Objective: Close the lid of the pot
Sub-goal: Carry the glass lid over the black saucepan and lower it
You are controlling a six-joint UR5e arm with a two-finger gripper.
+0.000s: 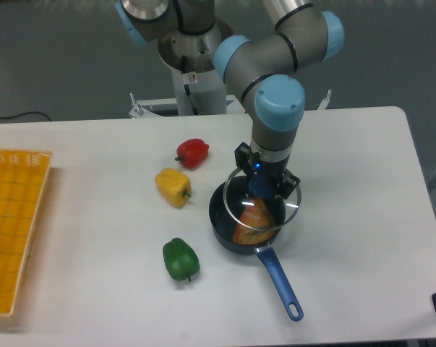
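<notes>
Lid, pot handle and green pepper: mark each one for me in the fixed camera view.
lid [288, 207], fixed camera, on its metal rim at the right edge.
pot handle [278, 279], fixed camera, midway along the blue shaft.
green pepper [180, 259], fixed camera, centre of its body.

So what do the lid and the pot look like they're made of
The lid looks like clear glass with a thin metal rim: the food shows through it and the edge glints. The pot looks like dark, matte coated metal, though the coating is a guess; its long handle looks like glossy blue plastic.
</notes>
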